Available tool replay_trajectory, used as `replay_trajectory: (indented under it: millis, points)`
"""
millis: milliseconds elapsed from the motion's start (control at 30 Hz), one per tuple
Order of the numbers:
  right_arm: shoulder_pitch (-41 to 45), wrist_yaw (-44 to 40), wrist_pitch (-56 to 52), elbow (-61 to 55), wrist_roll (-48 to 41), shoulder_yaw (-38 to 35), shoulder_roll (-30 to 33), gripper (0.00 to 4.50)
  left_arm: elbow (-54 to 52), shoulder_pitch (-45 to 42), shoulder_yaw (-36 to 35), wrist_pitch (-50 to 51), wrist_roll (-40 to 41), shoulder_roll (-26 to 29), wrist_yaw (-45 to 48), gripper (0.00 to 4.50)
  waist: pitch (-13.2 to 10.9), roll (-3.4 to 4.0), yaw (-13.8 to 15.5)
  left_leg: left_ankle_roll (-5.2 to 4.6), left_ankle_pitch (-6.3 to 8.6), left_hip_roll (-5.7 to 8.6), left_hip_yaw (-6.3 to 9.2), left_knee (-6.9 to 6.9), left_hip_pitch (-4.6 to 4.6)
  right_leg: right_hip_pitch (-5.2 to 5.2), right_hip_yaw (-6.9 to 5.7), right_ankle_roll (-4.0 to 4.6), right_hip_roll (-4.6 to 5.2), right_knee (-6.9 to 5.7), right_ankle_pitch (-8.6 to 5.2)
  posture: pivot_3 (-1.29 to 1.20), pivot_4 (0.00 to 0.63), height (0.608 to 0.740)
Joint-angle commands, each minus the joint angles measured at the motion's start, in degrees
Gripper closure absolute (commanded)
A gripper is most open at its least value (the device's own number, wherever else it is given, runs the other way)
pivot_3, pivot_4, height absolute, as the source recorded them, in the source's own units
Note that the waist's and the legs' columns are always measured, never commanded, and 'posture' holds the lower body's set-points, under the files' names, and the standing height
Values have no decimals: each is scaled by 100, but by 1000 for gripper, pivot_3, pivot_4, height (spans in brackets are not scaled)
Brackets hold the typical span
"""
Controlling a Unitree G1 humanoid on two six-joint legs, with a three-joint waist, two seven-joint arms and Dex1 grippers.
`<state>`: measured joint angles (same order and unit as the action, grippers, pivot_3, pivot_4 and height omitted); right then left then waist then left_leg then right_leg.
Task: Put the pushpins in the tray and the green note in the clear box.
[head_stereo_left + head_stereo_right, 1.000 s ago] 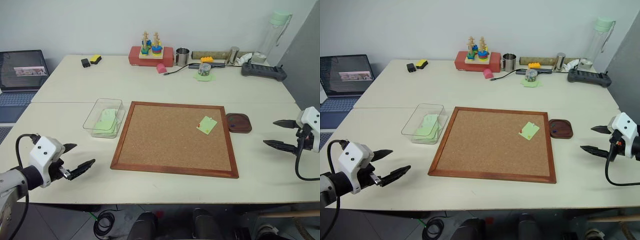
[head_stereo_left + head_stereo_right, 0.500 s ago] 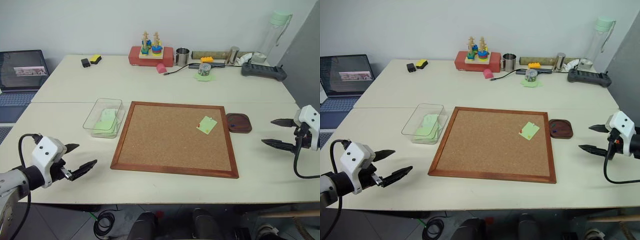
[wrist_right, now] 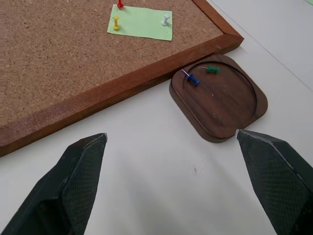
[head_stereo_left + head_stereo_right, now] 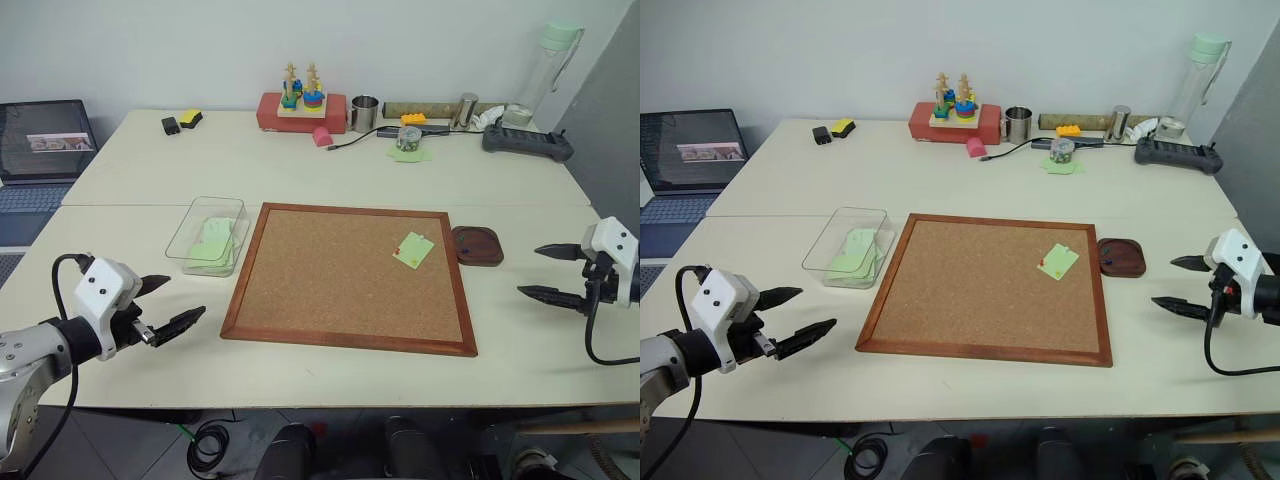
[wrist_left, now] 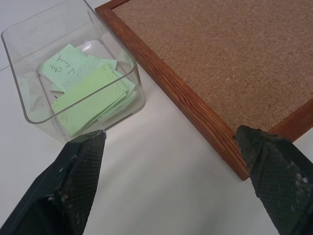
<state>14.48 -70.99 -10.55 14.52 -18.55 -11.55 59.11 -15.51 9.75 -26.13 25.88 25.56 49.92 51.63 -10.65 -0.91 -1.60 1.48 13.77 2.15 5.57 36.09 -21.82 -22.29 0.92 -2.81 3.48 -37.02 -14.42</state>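
**Note pinned on cork board, both grippers wide and empty**

Note, pale green and square, lies flat on the cork board near its right edge, held by red, yellow and white pushpins; the red one is cut off in the right wrist view. Tray, just beside the board, holds a blue and a green pin. Box left of the board holds green slips. Left gripper and right gripper hover spread wide, holding nothing.

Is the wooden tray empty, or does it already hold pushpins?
Not empty. The right wrist view shows the tray holding two pushpins, one blue and one green, lying on their sides.
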Motion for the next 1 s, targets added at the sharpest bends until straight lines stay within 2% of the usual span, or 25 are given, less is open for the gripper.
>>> replay_trajectory:
  millis: [33,333,500,600,700,833,1000]
  points:
    - [-38,134,-245,-480,-279,-238,-104,0,-316,-377,133,31,202,60,67,583,0,0,4,0,0,0,0,1,0,0,-1,0,0,0,0,0,150,740]
    - [-522,633,-836,-1933,-658,-440,-477,0,-928,-1052,445,672,1070,-3,198,2227,0,0,11,0,0,4,7,2,-6,-1,2,-4,-1,-1,2,0,150,740]
    - [-678,718,-1107,-2541,-867,-486,-485,0,-972,-2016,1439,889,939,-363,-231,3303,-1,0,27,0,0,4,8,4,-3,2,-4,-16,-6,-2,-4,0,150,740]
    - [-584,878,-1186,-2711,-879,-370,-582,0,-629,-2554,2148,741,585,-760,-324,3882,0,-2,49,0,-1,6,4,14,-3,10,-1,-37,-9,-1,-5,0,150,740]
    - [-511,1181,-1370,-2897,-954,-307,-799,0,-76,-2936,2819,323,43,-1102,-257,4442,-1,-4,92,0,-2,9,0,22,-7,11,0,-21,-10,-1,10,0,150,740]
    - [-177,1598,-1574,-2893,-952,-104,-1195,0,726,-3335,3380,-325,-574,-1516,-240,4478,-2,-6,85,1,-2,7,-6,20,-12,2,5,-18,-13,-1,12,0,150,740]
    - [589,2250,-1566,-2392,-412,571,-1850,0,1760,-3499,3817,-1125,-1117,-2102,-225,4478,-1,-7,75,1,-2,7,-3,21,-13,2,4,-18,-16,-2,12,0,150,740]
